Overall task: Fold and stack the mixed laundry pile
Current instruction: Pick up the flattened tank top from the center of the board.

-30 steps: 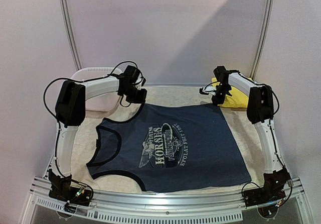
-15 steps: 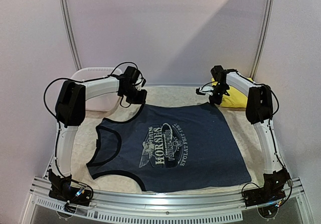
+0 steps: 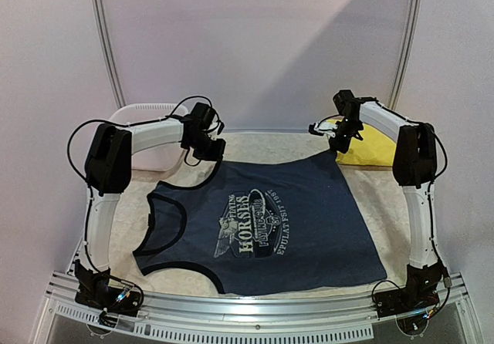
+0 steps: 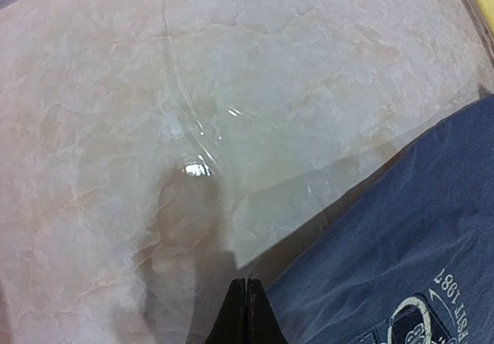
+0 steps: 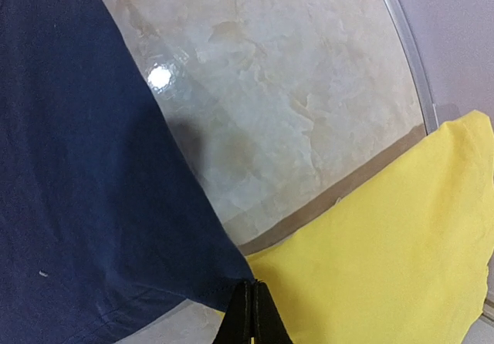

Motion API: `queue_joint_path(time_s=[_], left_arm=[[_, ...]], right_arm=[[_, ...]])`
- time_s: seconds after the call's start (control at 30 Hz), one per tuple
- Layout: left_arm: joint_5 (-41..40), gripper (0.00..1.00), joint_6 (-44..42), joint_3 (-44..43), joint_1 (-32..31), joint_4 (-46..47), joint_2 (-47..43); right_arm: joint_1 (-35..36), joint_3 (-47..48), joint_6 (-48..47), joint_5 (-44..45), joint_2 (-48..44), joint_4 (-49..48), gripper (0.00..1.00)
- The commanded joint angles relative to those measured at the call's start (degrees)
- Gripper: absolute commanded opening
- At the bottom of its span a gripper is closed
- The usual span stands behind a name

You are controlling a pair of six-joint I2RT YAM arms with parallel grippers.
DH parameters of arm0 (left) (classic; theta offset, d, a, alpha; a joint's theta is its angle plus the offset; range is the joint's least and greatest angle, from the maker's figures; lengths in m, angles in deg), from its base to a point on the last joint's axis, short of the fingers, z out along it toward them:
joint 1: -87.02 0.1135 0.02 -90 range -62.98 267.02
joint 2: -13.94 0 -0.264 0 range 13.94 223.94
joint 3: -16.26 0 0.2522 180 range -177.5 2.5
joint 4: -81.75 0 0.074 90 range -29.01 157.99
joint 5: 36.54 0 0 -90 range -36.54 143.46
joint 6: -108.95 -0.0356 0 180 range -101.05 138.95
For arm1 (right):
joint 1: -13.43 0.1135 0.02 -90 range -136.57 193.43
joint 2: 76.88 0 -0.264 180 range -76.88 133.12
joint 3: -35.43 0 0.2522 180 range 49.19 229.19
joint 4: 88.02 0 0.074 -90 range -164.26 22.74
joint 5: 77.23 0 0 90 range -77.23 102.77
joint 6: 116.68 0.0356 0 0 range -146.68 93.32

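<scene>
One shirt print, nothing else to read.
The white print [image 3: 255, 230] on the navy tank top [image 3: 332, 236] says "HORSES" in big letters. The small curved lettering around it is blurred, apart from "1987" in the left wrist view.

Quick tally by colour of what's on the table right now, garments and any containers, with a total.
Navy tank top: 1
Yellow garment: 1
White basket: 1
Total: 3
</scene>
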Motion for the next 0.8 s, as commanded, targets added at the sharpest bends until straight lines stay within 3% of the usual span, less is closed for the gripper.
queue_joint_path(time_s=[0.0,0.47,0.77], left_arm=[[-0.22,0.0,-1.08,1.17,0.43,-1.38,-3.58],[1.53,0.0,-1.68,12.64,0.38,1.62,-13.19],[6.68,0.0,-1.93,16.36,0.14,1.5,-16.47]], right_arm=[[-0.95,-4.3,2.66,-0.81,-5.68,-1.75,0.0],[-0.87,-12.95,8.61,-4.69,-15.53,-0.15,0.0],[-0.84,-21.62,9.39,-1.45,-19.78,-3.32,0.0]])
